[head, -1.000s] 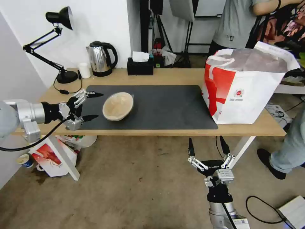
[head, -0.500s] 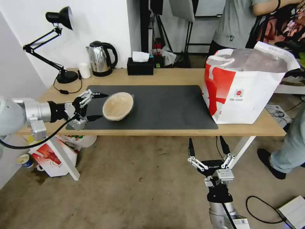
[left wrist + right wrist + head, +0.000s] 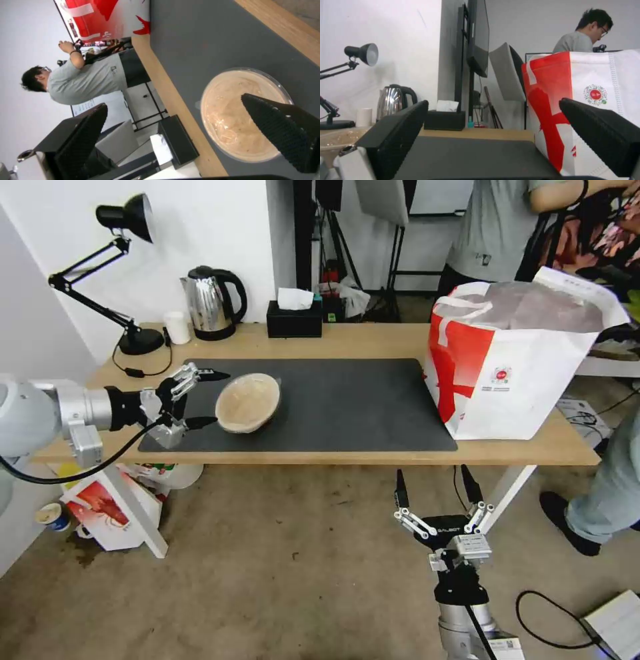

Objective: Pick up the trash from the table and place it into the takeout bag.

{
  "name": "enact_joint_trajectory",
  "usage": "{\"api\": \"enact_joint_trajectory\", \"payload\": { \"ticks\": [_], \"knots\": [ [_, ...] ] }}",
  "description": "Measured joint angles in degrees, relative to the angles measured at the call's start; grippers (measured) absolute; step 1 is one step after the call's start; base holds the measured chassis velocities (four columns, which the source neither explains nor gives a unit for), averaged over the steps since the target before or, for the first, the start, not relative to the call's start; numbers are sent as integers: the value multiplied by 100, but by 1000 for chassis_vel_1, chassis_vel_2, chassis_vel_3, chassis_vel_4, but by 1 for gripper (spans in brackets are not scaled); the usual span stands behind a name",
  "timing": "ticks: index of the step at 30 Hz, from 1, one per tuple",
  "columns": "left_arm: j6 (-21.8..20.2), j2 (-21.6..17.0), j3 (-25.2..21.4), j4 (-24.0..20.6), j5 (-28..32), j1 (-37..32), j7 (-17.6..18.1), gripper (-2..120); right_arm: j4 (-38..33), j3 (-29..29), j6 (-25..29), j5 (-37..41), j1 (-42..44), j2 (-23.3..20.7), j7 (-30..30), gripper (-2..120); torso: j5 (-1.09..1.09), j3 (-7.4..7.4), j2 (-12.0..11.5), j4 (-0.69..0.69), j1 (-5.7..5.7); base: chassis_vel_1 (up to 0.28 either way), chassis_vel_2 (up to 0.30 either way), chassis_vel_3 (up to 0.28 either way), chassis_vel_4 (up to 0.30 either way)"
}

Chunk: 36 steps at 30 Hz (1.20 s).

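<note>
- L arm reaches in level from the table's (image 3: pixel 373 343) left end; left gripper (image 3: pixel 208 399) points at the tan paper bowl (image 3: pixel 247 403), jaws spread wide, 1 tip by the bowl's far-left rim, the other by its near-left rim; can't tell if either touches.
- R arm hangs low in front of the table; right gripper (image 3: pixel 434 488) points up below the front edge, jaws spread, holding nothing.
- Bowl sits on the dark grey mat (image 3: pixel 347 400), left part, tilted, opening toward the camera, inside pale tan w/ smears.
- Takeout bag (image 3: pixel 520 360) stands upright at the table's right end, mouth open, silver lining showing, just beside the mat's right edge.
- L wrist view adds: clear plastic film or rim around the bowl (image 3: pixel 241 116), bits stuck inside.
- R wrist view adds: bag's (image 3: pixel 586 105) red panel and round logo side-on.
</note>
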<state>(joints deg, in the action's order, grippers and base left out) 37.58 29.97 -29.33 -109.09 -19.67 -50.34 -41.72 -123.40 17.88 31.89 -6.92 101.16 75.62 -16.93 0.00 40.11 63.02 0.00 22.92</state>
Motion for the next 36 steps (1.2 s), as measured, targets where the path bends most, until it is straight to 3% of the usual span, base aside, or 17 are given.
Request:
{"api": "enact_joint_trajectory", "payload": {
  "ticks": [36],
  "knots": [
    [59, 233, 370, 233, -78, 268, -262, 100, 0, 0, 0, 0, 0, 0, 0, 100, 0, 0, 0, 0, 0, 0, 0, 0, 0]
  ]
}}
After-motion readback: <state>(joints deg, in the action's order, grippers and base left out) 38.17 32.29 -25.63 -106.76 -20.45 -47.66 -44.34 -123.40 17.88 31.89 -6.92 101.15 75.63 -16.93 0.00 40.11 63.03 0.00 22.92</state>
